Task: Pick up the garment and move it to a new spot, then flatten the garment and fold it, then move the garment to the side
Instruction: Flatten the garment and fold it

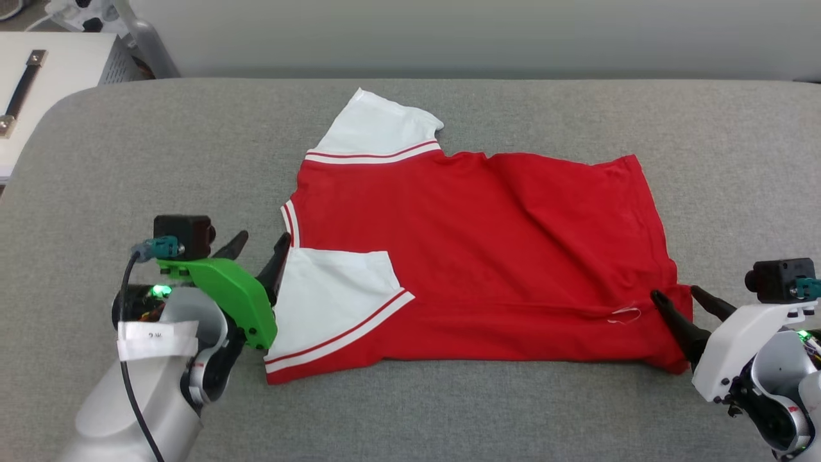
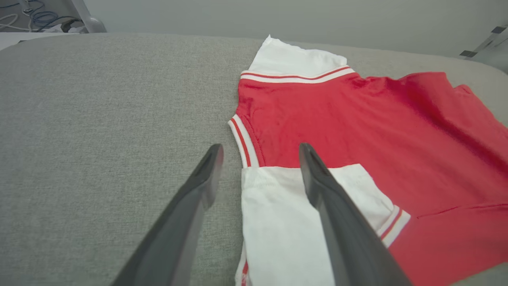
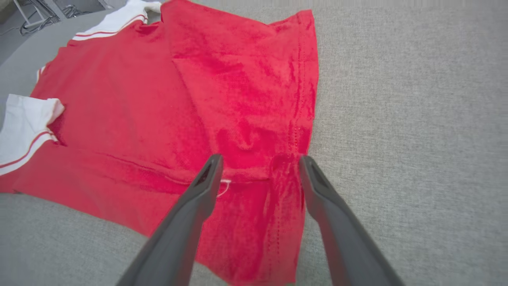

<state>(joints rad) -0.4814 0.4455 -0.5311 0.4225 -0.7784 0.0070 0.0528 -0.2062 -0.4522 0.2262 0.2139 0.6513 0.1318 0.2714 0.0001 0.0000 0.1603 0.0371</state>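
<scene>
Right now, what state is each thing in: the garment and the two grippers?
garment: flat on the grey surface, near edge and sleeve folded over, unheld
left gripper: open, at the folded white sleeve
right gripper: open, at the hem corner

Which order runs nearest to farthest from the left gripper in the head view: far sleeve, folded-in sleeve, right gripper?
1. Folded-in sleeve, right beside the left gripper.
2. Far sleeve, toward the back.
3. Right gripper, across at the right.
</scene>
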